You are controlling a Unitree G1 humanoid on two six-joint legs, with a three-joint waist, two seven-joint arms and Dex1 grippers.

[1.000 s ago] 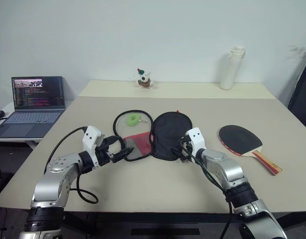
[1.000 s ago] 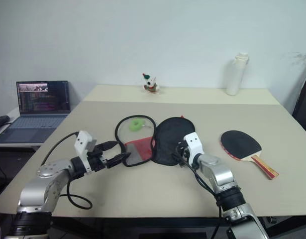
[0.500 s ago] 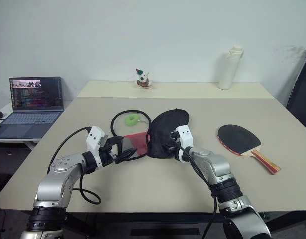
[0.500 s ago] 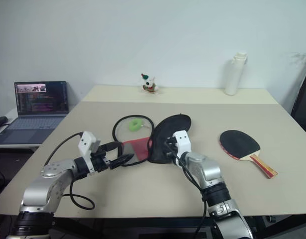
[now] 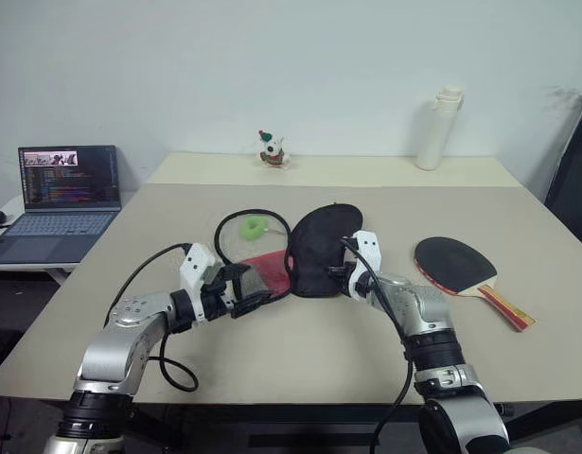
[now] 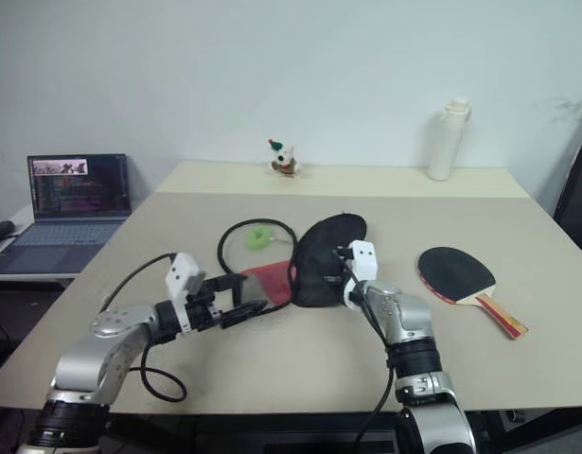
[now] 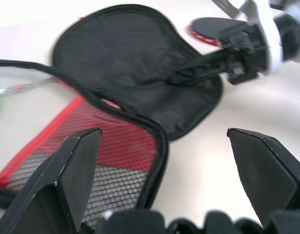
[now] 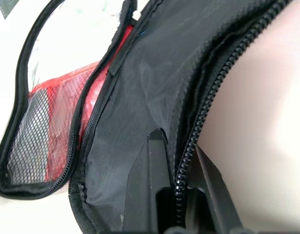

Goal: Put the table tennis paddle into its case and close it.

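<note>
Two grippers work at the case [image 5: 291, 255], which lies unzipped at the centre of the frame. The right gripper [image 8: 181, 204] is clamped on the zipper rim of the black flap; the left gripper [image 7: 164, 161] hangs spread wide over the mesh half, gripping nothing. The paddle [image 5: 461, 270] lies well apart at right. If the thin rim slips free, the flap may drop back flat before the paddle goes in.

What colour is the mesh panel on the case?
Red, on the case; clearest in the left wrist view.
</note>
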